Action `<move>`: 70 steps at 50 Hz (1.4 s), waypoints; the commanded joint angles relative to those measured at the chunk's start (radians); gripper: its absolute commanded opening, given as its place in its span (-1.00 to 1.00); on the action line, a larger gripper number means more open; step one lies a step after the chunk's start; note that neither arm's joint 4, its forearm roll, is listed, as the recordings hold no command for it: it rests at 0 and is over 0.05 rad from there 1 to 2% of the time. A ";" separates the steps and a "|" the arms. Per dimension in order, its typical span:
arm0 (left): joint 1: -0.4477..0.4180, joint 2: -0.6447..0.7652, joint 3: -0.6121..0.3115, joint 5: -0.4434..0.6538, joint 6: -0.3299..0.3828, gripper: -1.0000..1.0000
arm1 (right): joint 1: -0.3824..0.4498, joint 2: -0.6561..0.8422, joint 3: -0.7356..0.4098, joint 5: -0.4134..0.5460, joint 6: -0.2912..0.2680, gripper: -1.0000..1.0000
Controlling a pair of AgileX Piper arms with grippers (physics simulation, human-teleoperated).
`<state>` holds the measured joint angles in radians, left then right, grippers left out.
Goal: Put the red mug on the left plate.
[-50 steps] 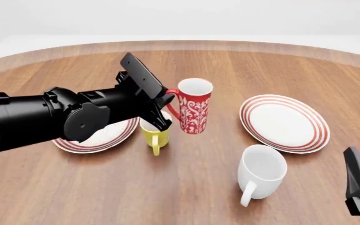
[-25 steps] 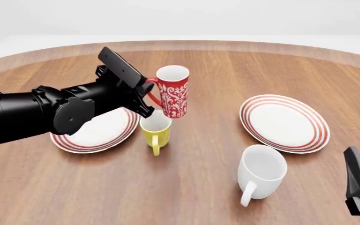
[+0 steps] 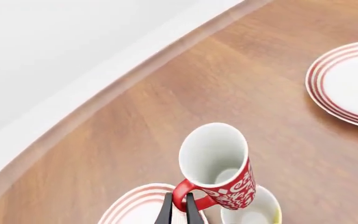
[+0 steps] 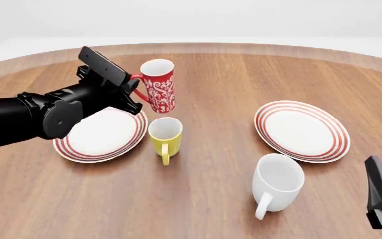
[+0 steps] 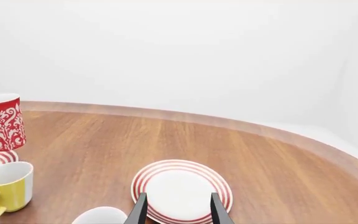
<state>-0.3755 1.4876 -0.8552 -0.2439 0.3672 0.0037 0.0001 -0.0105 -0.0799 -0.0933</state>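
The red mug (image 4: 157, 85) with its white swirl pattern hangs upright in the air, above the table just past the far right rim of the left plate (image 4: 101, 135). My left gripper (image 4: 133, 91) is shut on its red handle. The left wrist view shows the red mug (image 3: 219, 170) from above, white inside, with the thin fingers (image 3: 167, 212) pinching the handle, and the left plate (image 3: 135, 207) below. The right wrist view also catches the red mug (image 5: 2, 122). My right gripper (image 5: 177, 207) is open and holds nothing; it hovers low at the near right.
A yellow mug (image 4: 165, 139) stands right beside the left plate's right rim, below the raised mug. A bigger white mug (image 4: 276, 183) stands front right. The second red-ringed plate (image 4: 302, 130) lies on the right. The wooden table's far edge (image 4: 198, 47) runs straight behind.
My left arm has carried the red mug up and to the left, from beside the yellow mug to over the left plate's far right rim. The right arm has not moved.
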 commanded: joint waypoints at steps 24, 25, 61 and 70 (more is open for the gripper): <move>0.213 0.016 0.148 -0.237 0.056 -1.00 | -0.002 0.000 0.005 0.002 -0.001 1.00; 0.221 0.019 0.152 -0.248 0.063 -1.00 | -0.002 0.000 0.004 0.002 -0.001 1.00; 0.383 0.189 0.261 -0.610 0.133 -1.00 | -0.007 0.000 -0.003 -0.003 0.002 1.00; 0.380 0.249 0.233 -0.625 0.127 -1.00 | -0.010 0.000 -0.003 -0.001 0.005 1.00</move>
<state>-0.0043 1.6860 -0.6044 -0.8304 0.4907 -0.0043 0.0001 -0.0133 -0.0816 -0.0907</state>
